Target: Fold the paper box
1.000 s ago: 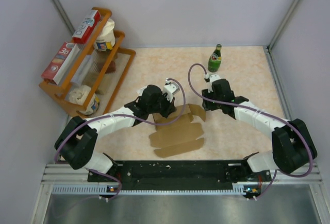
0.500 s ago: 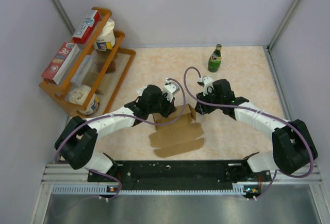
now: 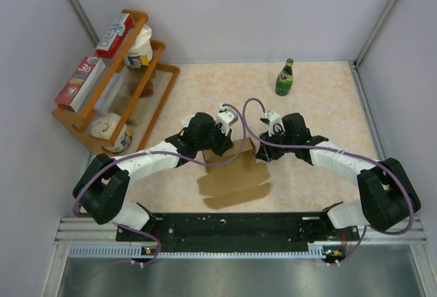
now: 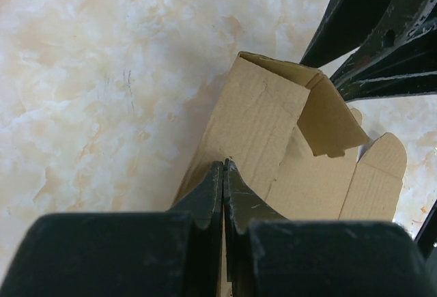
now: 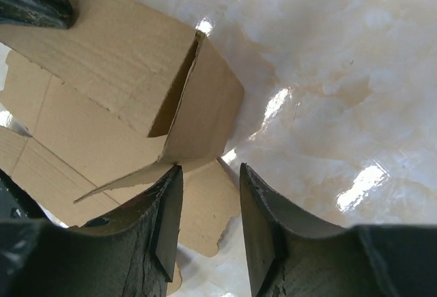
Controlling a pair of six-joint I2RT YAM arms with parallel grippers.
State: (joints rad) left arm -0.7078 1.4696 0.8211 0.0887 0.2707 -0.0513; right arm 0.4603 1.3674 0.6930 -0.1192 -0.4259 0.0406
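Observation:
The brown paper box (image 3: pixel 232 174) lies part-folded in the middle of the table, its far wall raised. My left gripper (image 3: pixel 217 148) is shut against that raised wall; in the left wrist view its tips (image 4: pixel 224 167) press on the panel's face. My right gripper (image 3: pixel 258 152) is open at the box's right end. In the right wrist view its gripper (image 5: pixel 208 174) straddles a small flap (image 5: pixel 205 211), and its left finger (image 5: pixel 160 222) touches the lower edge of the folded-in side panel (image 5: pixel 198 116).
A green bottle (image 3: pixel 285 77) stands at the far right of the table. A wooden rack (image 3: pixel 119 89) with red-and-white cartons (image 3: pixel 115 34) and jars stands at the far left. Grey walls enclose the table.
My right gripper has moved left from near the bottle side to the box's right end, and the right side flap has swung up and inward. The left gripper has held still.

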